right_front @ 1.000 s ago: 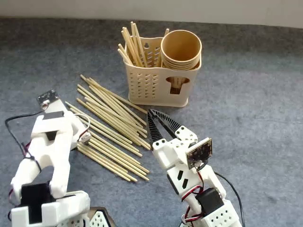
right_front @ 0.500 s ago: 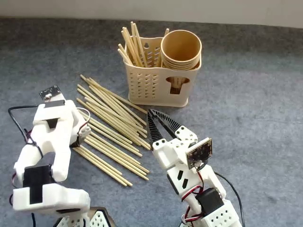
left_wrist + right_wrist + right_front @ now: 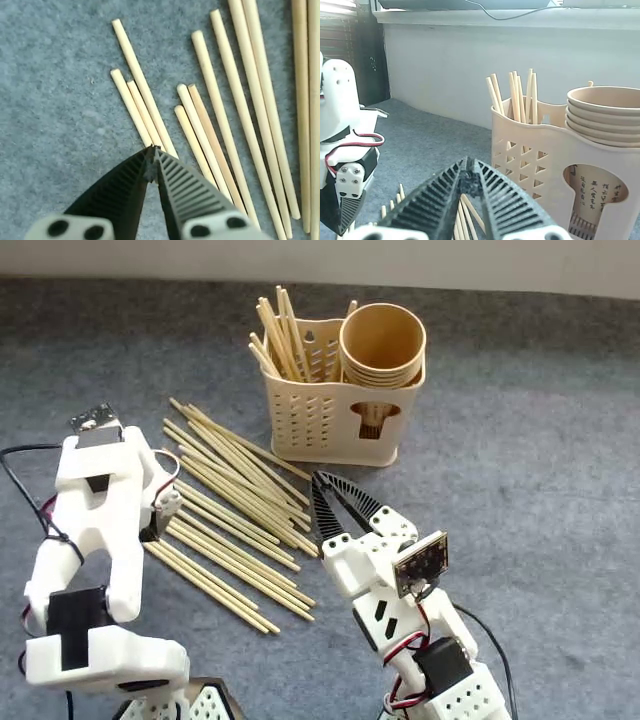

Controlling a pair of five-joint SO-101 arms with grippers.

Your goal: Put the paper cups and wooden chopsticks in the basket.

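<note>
While paper cups (image 3: 383,340) fill part of the basket (image 3: 312,428), chopsticks (image 3: 238,502) scattered beside.

Right wrist view's edge cuts off the basket (image 3: 520,150) and paper cups (image 3: 600,115).

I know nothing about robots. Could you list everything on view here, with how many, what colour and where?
Basket: one, cream plastic, far middle of the table.
Paper cups: one nested stack, several rims showing, tan, in the basket's right-hand compartment as the high view shows it.
Chopsticks in the basket: a bunch, pale wood, standing in the other compartment.
Loose chopsticks: many, too overlapped to count, pale wood, lying in front of the basket.
Table covering: one, grey, carpet-like.
Left arm: one, white, beside the loose chopsticks.
Right arm: one, white, near edge.
Left end effector: black, shut, over the ends of loose chopsticks.
Right end effector: black, shut, pointing toward the basket.
</note>
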